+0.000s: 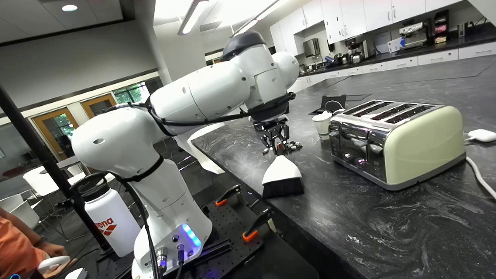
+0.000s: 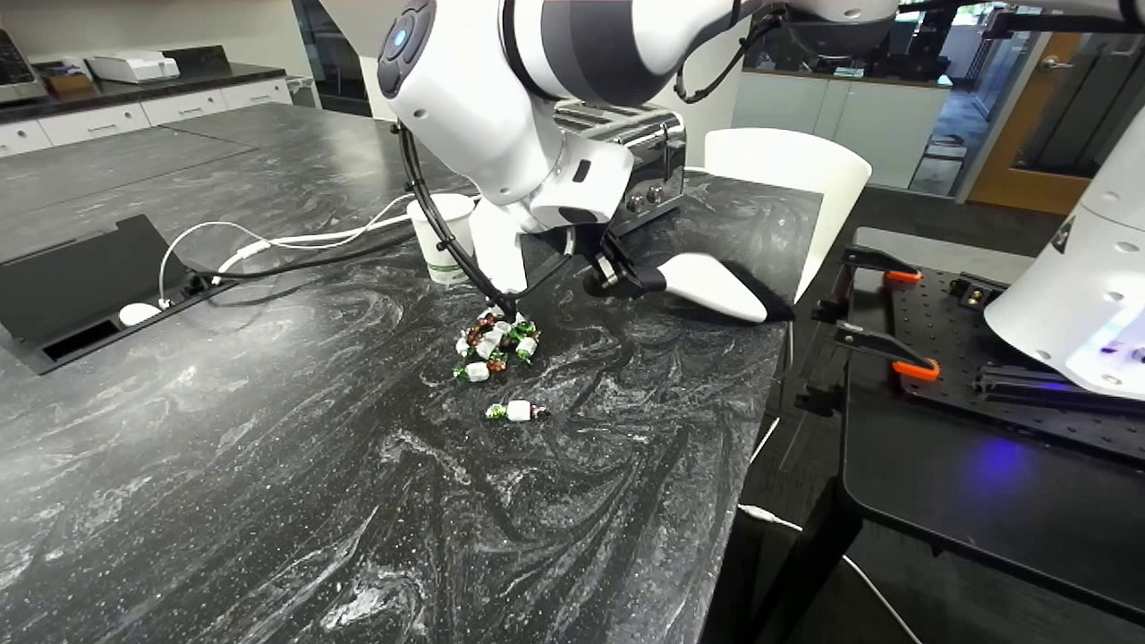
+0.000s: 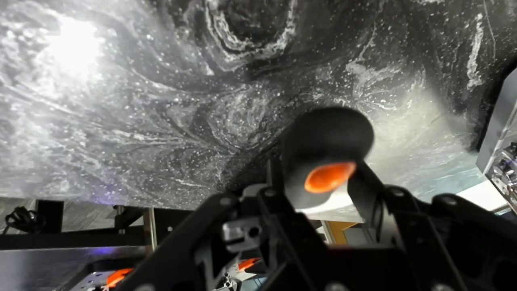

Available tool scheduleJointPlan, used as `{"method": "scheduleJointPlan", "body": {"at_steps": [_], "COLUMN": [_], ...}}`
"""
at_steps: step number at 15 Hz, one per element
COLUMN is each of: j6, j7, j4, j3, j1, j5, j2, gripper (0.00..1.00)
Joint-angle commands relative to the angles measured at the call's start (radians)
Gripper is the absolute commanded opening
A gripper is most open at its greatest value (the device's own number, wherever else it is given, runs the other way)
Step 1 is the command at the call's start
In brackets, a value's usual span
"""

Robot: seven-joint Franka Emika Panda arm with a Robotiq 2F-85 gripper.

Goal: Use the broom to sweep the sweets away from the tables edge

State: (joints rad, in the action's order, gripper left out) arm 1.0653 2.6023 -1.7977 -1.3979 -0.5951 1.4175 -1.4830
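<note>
Near the edge of the table (image 2: 662,501), the gripper (image 3: 317,173) lets go of the broom's handle (image 3: 330,135); the sweets (image 2: 496,343) lie clustered, one piece (image 2: 518,410) apart, farther in

Office-style kitchen, white cabinets (image 1: 354,17), coffee machine (image 1: 413,31), toaster (image 1: 424,145), strip lights (image 1: 193,17)
</note>
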Motion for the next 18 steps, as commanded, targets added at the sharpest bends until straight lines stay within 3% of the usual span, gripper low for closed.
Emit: {"method": "scheduleJointPlan", "body": {"at_steps": [1, 4, 7, 8, 12, 18], "j6": [0.036, 0.057, 0.078, 0.177, 0.282, 0.377], "j7": [0.000, 0.000, -0.004, -0.012, -0.071, -0.270], "j4": [0.024, 0.052, 0.075, 0.070, 0.038, -0.041], "j3": [0.002, -0.026, -0.097, -0.054, -0.135, -0.209], "j1": [0.008, 0.003, -0.020, -0.020, -0.085, -0.204], "j5": [0.027, 0.061, 0.057, -0.062, -0.296, -0.478], "j2": [0.000, 0.000, 0.026, 0.147, 0.274, 0.527], "gripper": [0.78, 0.99, 1.00, 1.00, 1.00, 1.00]}}
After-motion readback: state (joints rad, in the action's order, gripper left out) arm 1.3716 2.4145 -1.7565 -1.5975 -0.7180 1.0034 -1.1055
